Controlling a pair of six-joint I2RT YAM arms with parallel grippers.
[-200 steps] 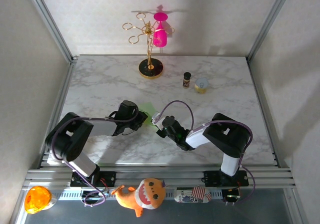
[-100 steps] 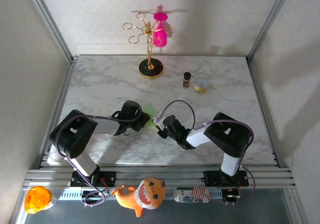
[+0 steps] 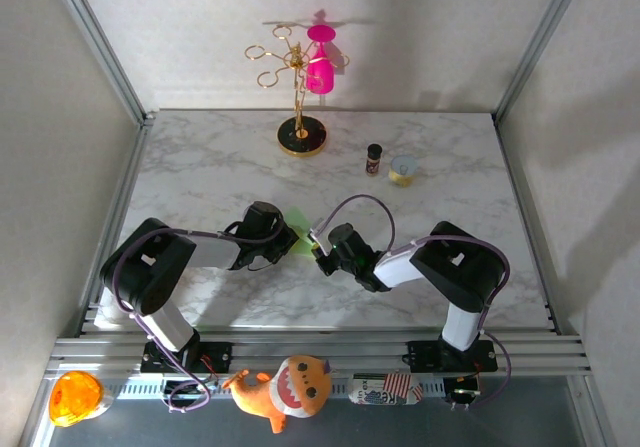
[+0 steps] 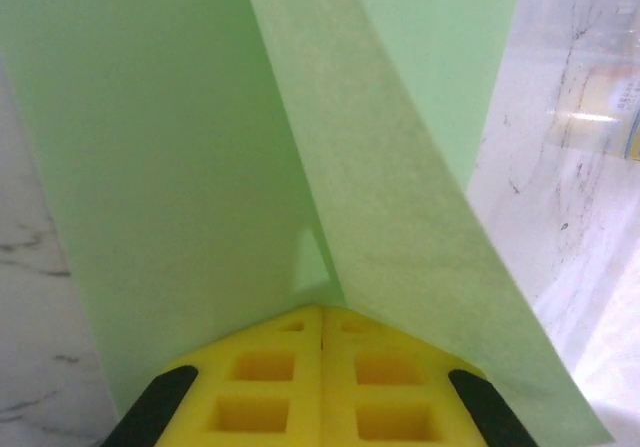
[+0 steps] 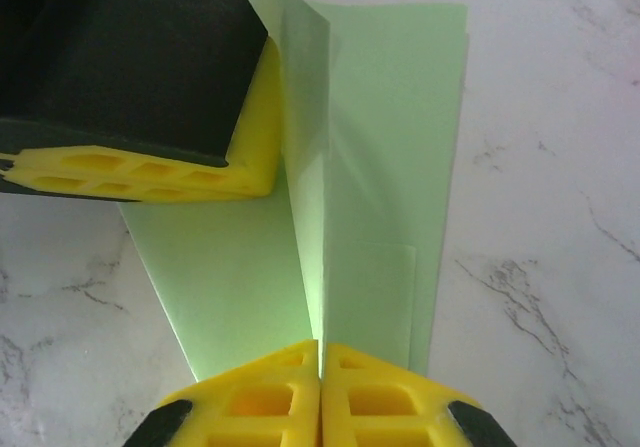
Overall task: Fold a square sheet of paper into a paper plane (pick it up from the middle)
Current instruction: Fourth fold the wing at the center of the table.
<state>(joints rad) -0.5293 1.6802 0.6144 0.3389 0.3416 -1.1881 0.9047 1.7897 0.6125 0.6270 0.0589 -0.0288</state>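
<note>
The square sheet of paper [image 3: 299,222] is pale green and folded into a narrow paper plane shape with a raised centre ridge. It sits mid-table between my two grippers. My left gripper [image 3: 291,236] is shut on the ridge; in the left wrist view the paper [image 4: 180,147] rises from the closed yellow jaws [image 4: 322,312] as two sloping flaps. My right gripper [image 3: 321,251] pinches the same ridge from the opposite end, with its jaws [image 5: 320,349] shut on the fold. The paper's wings [image 5: 395,167] lie flat on the marble. The left fingers [image 5: 150,172] press the ridge at the top left of the right wrist view.
A gold stand [image 3: 301,135] carrying a pink cup [image 3: 320,72] rises at the back. A small dark bottle [image 3: 374,158] and a yellow-white cup [image 3: 403,170] sit at the back right. A plush toy [image 3: 285,387] and an orange object [image 3: 75,395] lie below the table's front rail.
The left gripper has closed onto the paper's ridge and shifted slightly right. The right gripper has barely moved along the fold, staying pinched.
</note>
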